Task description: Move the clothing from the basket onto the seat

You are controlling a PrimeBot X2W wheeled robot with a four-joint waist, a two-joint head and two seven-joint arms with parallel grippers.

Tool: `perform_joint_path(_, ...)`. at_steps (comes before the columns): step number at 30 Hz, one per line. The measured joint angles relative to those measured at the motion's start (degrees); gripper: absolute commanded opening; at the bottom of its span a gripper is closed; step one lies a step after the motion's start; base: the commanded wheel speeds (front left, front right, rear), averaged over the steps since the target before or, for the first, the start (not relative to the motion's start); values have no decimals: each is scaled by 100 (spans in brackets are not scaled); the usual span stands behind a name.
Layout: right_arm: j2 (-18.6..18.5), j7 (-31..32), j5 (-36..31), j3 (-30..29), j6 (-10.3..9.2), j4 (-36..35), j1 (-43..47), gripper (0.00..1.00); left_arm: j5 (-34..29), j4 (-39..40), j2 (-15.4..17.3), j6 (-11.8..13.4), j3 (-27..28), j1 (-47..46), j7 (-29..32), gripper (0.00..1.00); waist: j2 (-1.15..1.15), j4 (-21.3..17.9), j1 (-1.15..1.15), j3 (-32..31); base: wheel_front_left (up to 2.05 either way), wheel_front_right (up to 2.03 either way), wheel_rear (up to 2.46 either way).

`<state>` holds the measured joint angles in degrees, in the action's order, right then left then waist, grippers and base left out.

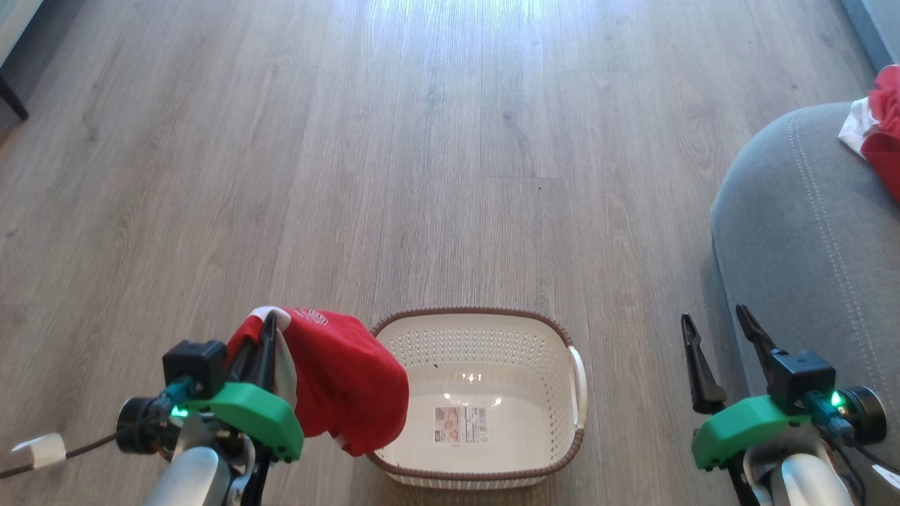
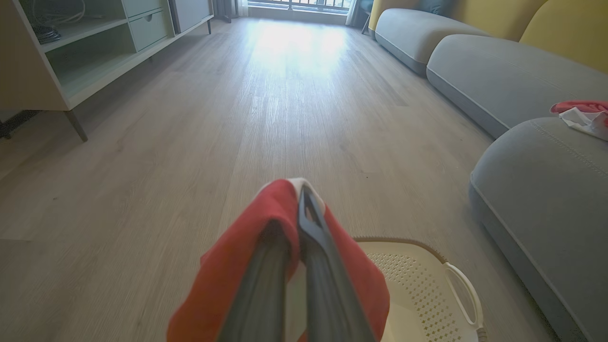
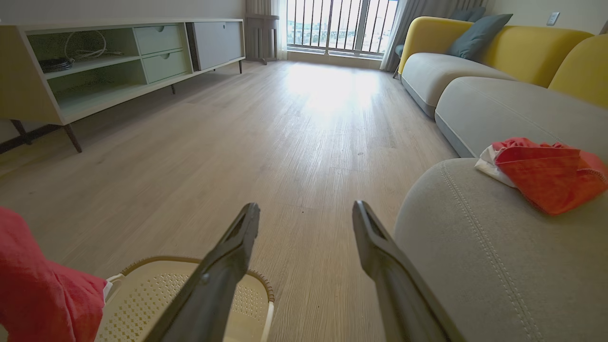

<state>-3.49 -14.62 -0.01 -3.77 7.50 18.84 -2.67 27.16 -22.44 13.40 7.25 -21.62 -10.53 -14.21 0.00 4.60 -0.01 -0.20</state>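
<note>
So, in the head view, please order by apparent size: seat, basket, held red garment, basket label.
1. seat, though cropped by the frame
2. basket
3. held red garment, nearer the camera
4. label

The red garment [image 1: 344,386] hides the basket's [image 1: 478,344] left rim (its label [image 1: 460,424] print unreadable).

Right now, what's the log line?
left gripper: shut on red garment | right gripper: open | laundry basket: no clothes | seat: red-and-white clothing

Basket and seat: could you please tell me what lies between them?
In the head view, bare wood floor separates basket and seat; the open right gripper shows over that gap.
</note>
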Motion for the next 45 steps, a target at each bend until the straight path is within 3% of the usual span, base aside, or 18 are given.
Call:
perform_joint_path(26, -22, 0, 3, 319, 0, 76, -16, 100, 58, 244, 40, 42, -99, 8, 9, 0, 0, -105, 0, 32, 0, 0, 0)
perform_joint_path(33, -60, 0, 460, 2064, 1, 221, -386, 100, -22, 567, -34, -112, -466, -249, 172, 0, 0, -146, 1, 24, 0, 0, 0)
perform_joint_path(34, -60, 0, 460, 2064, 1, 221, -386, 100, -22, 567, -34, -112, -466, -249, 172, 0, 0, -146, 1, 24, 0, 0, 0)
perform_joint_path(37, -172, 0, 776, 2991, 1, 312, -817, 100, -110, 786, -165, -165, -705, -442, 302, 0, 0, -128, 1, 7, 0, 0, 0)
perform_joint_path(45, -261, 0, 1176, 3841, 1, 501, -1444, 100, -203, 1308, -422, -355, -1268, -536, 622, 0, 0, -48, 1, -18, 0, 0, 0)
